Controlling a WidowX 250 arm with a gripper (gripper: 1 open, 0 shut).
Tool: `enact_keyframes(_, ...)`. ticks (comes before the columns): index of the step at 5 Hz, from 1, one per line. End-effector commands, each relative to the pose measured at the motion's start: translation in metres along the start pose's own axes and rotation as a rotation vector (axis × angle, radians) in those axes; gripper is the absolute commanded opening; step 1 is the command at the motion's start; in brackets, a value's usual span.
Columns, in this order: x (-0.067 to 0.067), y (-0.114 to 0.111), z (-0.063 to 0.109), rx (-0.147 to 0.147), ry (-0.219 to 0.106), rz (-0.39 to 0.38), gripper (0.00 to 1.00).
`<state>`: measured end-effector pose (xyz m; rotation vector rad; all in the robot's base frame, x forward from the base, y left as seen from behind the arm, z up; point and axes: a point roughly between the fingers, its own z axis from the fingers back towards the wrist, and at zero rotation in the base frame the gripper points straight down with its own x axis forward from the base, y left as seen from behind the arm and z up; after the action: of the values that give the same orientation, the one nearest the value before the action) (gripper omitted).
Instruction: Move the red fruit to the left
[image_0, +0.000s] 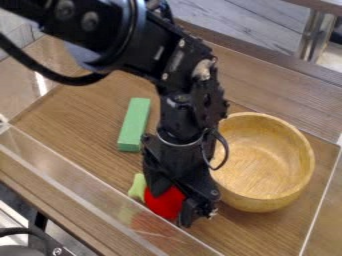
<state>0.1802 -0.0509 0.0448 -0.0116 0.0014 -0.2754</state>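
The fruit (162, 201) sits at the near edge of the table (80, 120), just left of the bowl (274, 160). The gripper (171, 203) straddles it, jaws apart. Close squarely on the red body, not the green cap, before sliding left

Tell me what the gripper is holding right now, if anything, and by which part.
Nothing is held yet. The gripper stands open, pointing down around the red fruit, which sits between its fingers on the table. Whether the fingers touch the fruit cannot be told.
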Motion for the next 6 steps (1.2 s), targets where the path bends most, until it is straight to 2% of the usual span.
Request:
enact_keyframes(1, 0.003, 0.001, 0.01, 0.013, -0.032, 0.006, 1.0)
enact_keyframes(3, -0.004, 0.042, -0.005, 0.028, -0.037, 0.046, 1.0)
enact_keyframes(4, -0.004, 0.046, -0.011, 0.032, -0.037, 0.063, 0.0)
enact_keyframes(5, -0.004, 0.048, -0.013, 0.034, -0.038, 0.081, 0.0)
enact_keyframes(6, -0.004, 0.042, -0.011, 0.035, -0.036, 0.13, 1.0)
